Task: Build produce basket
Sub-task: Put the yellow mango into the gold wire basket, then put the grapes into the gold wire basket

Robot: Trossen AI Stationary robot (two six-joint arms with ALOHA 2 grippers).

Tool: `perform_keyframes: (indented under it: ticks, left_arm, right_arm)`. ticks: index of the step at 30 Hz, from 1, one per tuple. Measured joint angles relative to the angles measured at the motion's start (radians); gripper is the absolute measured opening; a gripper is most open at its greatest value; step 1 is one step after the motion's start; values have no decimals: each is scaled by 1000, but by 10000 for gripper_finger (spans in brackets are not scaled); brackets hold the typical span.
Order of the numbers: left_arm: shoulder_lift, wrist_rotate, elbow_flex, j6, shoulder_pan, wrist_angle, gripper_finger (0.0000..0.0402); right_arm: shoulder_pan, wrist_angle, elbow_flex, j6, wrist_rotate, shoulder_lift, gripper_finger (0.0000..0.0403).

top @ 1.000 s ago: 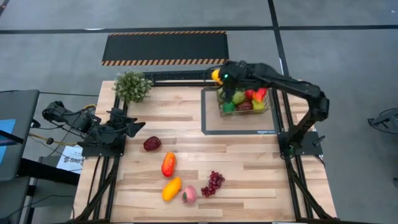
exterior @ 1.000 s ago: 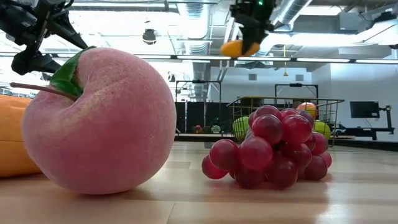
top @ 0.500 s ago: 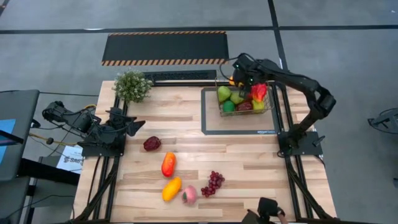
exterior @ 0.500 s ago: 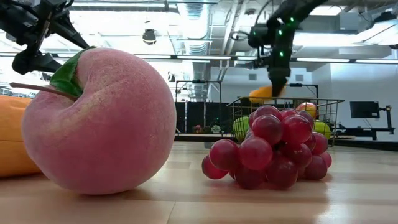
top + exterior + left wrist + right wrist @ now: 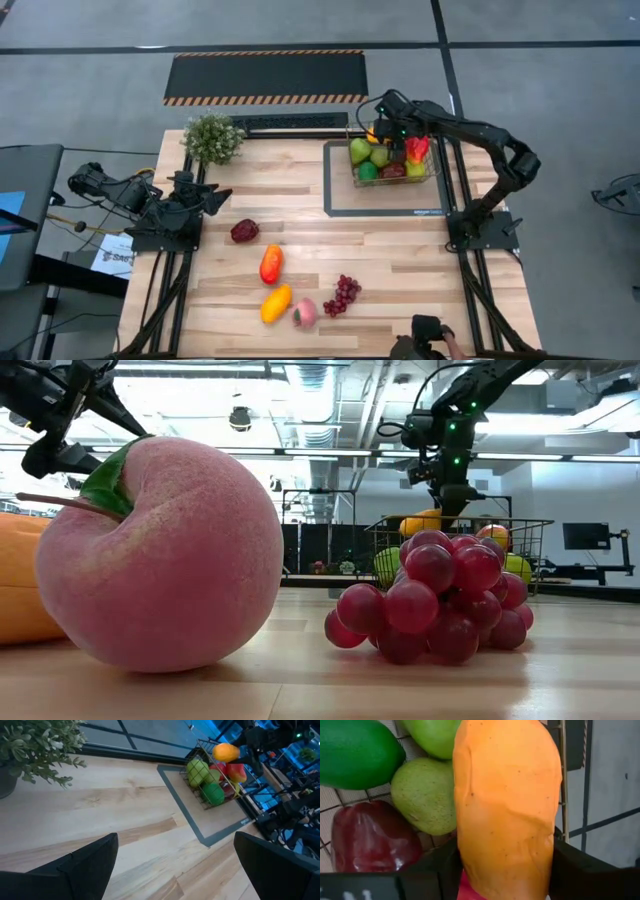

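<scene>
From above, the right pincer [image 5: 384, 131] hangs over the far corner of the basket [image 5: 432, 178], clenched on an orange mango [image 5: 373, 130]; the risk is that a release this close to the rim lets the fruit roll off the pile onto the grey mat [image 5: 340, 205]. Level with the bench [image 5: 320, 690], the mango sits just under the pincer at rim height, above the fruits heaped inside, with the peach [image 5: 150, 555] and grapes [image 5: 435, 595] well apart from it. The left wrist camera shows the mango perched at the basket's edge; the left pincer [image 5: 175, 865] waits spread wide and empty. The right wrist camera shows dark fingers [image 5: 585, 870] pressed on both sides of the mango, green pears just below.
</scene>
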Motion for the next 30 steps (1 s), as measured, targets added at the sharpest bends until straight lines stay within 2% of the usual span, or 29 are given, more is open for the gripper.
perform_keyframes:
  ticks: [10,17,22,26,30]
  left_arm:
    - [0,5,0,0,0,0,385]
    - [0,9,0,0,0,0,385]
    - [0,23,0,-12,0,1,385]
    - [0,43,0,-11,0,1,385]
    - [0,60,0,-10,0,1,385]
  right_arm:
    - [-15,-1,0,-15,1,0,291]
    - [-23,-19,9,25,14,0,297]
    - [17,-110,104,94,35,0,297]
    - [86,-168,225,181,-43,-1,297]
    - [185,-152,325,323,-146,-1,297]
